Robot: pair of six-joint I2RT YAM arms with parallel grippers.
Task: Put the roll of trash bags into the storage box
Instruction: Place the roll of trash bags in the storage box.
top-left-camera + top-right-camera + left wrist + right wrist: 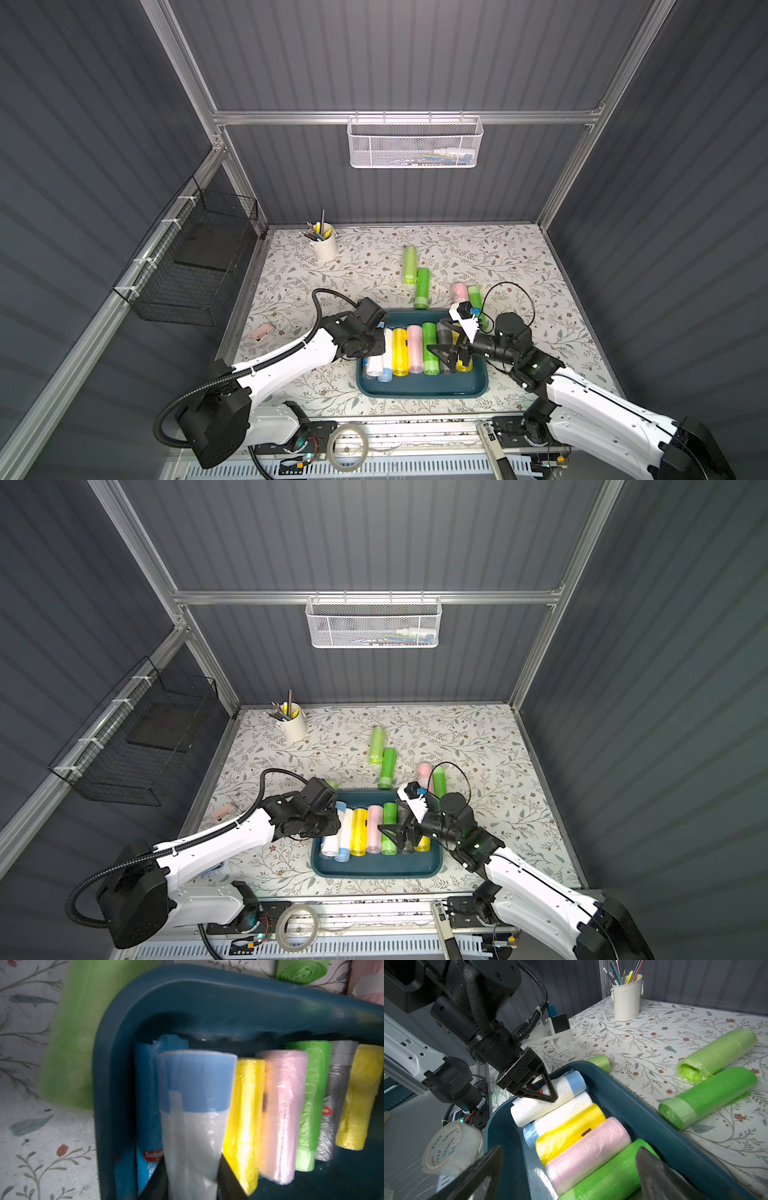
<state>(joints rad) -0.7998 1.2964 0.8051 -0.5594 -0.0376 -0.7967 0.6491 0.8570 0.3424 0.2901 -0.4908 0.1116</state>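
with left gripper (pixel 192 1182) clamped on white roll (pixel 193 1126), lower flat into storage box (pixel 108 1084) before opening; right gripper (pixel 569 1167) wide.

- White mesh basket (pixel 414 143), upper centre in both top views, hung on the back rail.
- Black wire basket (pixel 187 266), left of the frame, fixed to the side rail.
- Cream cup (pixel 323 247) of pens, at the floral desk's (pixel 540 266) far left corner.
- Small pink object (pixel 263 331), near the desk's left edge.
- Clear tape roll (pixel 347 448), bottom centre.
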